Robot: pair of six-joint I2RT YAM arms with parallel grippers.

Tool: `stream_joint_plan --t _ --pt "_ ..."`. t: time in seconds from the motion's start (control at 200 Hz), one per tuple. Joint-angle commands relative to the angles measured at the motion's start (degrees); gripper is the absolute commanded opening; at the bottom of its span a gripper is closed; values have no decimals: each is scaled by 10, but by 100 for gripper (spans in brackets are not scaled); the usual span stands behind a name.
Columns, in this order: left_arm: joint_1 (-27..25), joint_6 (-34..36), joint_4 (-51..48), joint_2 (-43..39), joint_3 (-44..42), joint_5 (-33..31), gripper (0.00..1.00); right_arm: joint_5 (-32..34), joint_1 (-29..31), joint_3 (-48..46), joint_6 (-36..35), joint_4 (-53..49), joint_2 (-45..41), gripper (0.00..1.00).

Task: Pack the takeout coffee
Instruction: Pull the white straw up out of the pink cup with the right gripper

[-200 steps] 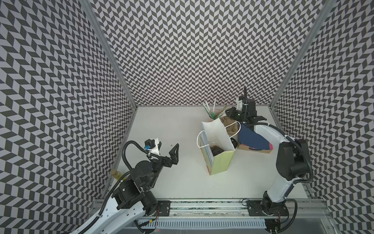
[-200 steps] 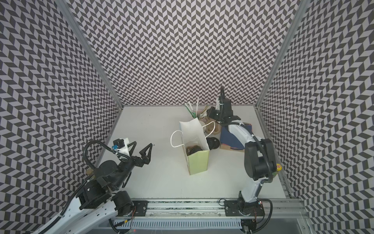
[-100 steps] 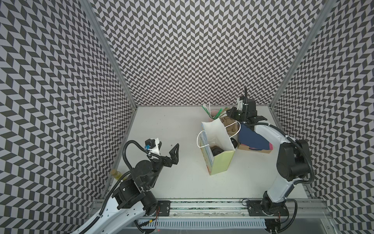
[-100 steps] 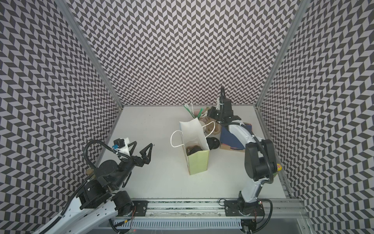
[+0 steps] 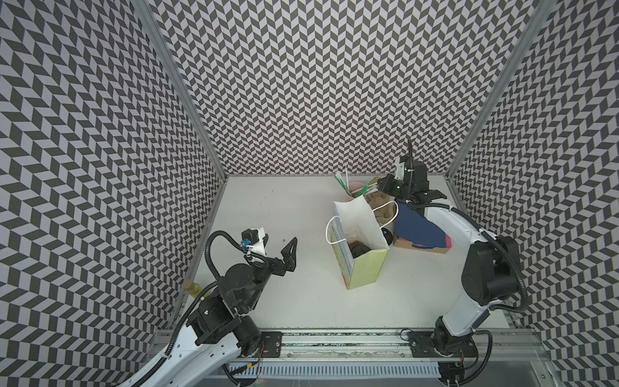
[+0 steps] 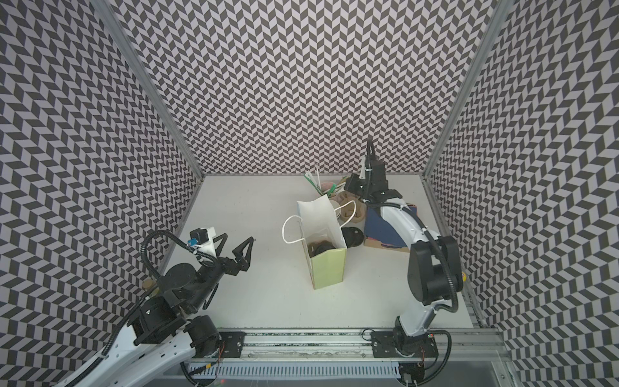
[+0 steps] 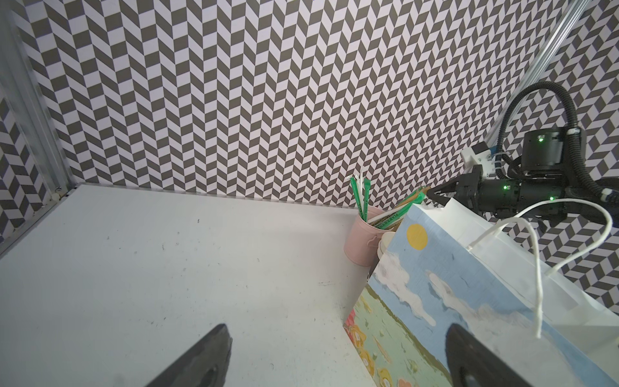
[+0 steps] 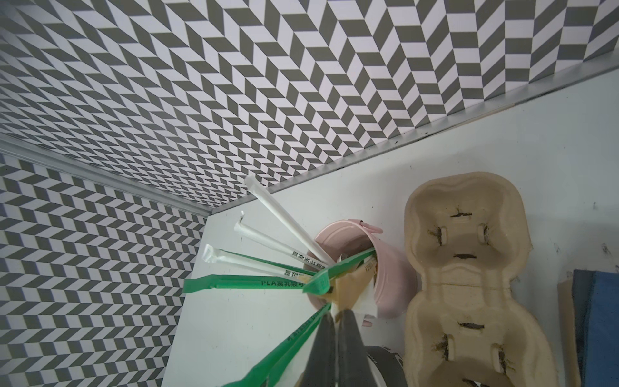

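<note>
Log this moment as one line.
left gripper open, clear of gift bag | right gripper shut on wrapped straw at pink cup | black cup beside bag

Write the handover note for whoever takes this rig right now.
Left gripper: open, empty, above the table, clear of the bag.
Right gripper: shut at the pink cup, apparently pinching a wrapped straw.
Coffee: a dark round thing sits in the bag, likely it; another black round piece lies outside, beside the bag.
Done: coffee probably bagged, unconfirmed.
To do: confirm it, check the outside piece, free the right gripper.
</note>
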Motion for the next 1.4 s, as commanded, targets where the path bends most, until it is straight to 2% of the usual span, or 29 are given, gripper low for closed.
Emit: stream_joint_plan --t 0.0,0.381,0.836,1.127,1.307,1.397 --pt "5 0 15 3 0 6 100 8 3 22 -8 1 -22 0" --pt "14 2 18 9 -1 19 100 44 5 26 -4 -25 -50 0" --pt "22 3 20 9 -1 29 100 84 5 -5 2 -20 -151 0" --pt "25 4 21 7 -1 34 100 110 8 -54 13 -1 -287 0" --pt "26 4 23 3 -2 35 100 161 24 -85 11 -13 -395 0" --pt "26 5 23 6 -2 37 100 162 42 -95 16 -24 -444 0"
